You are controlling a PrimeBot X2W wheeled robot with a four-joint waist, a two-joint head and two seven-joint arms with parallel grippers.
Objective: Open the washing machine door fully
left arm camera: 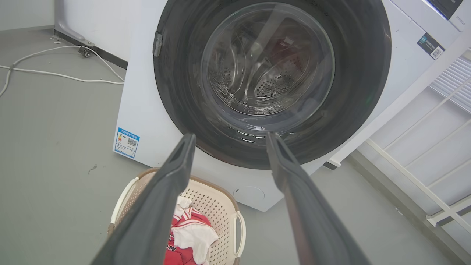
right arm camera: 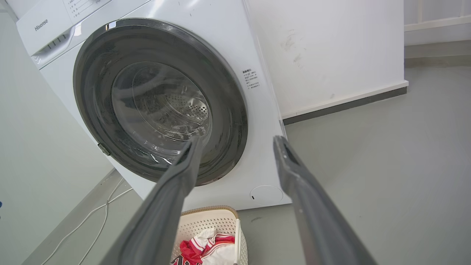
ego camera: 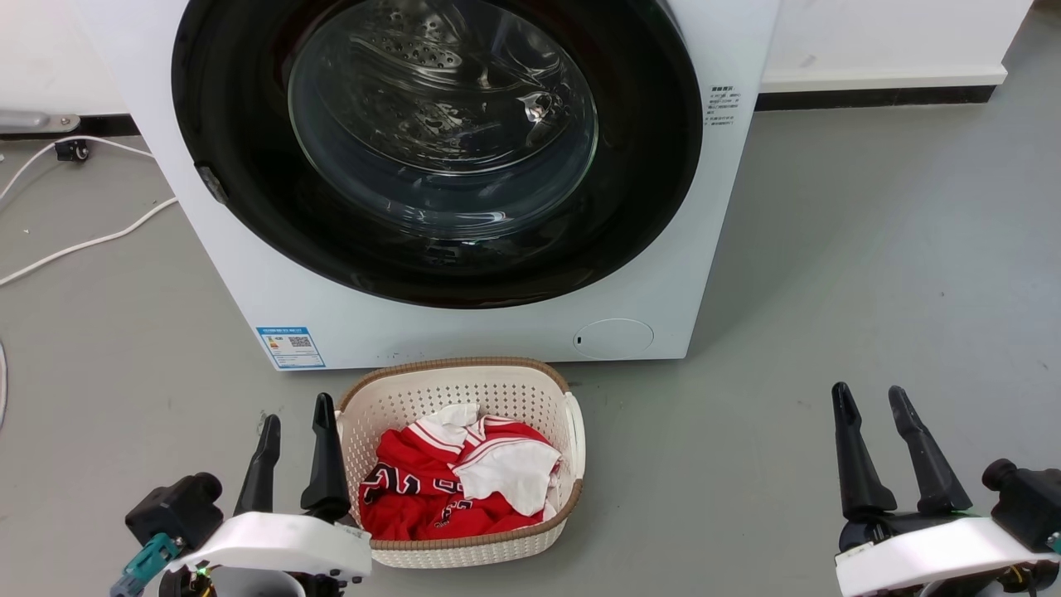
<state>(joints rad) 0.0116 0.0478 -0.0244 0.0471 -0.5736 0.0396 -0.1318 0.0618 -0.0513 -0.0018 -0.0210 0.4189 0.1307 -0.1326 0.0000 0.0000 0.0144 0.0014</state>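
Note:
The washing machine door is a big glossy black round door with a bulging clear glass window, lying flush against the white machine, so it looks closed. It also shows as the door in the left wrist view and the door in the right wrist view. My left gripper sits low at the left, open and empty, well short of the machine. My right gripper sits low at the right, open and empty, off to the machine's right side.
A cream laundry basket holding red and white clothes stands on the grey floor right in front of the machine. White cables run across the floor at the left. A white wall with a dark skirting is behind at the right.

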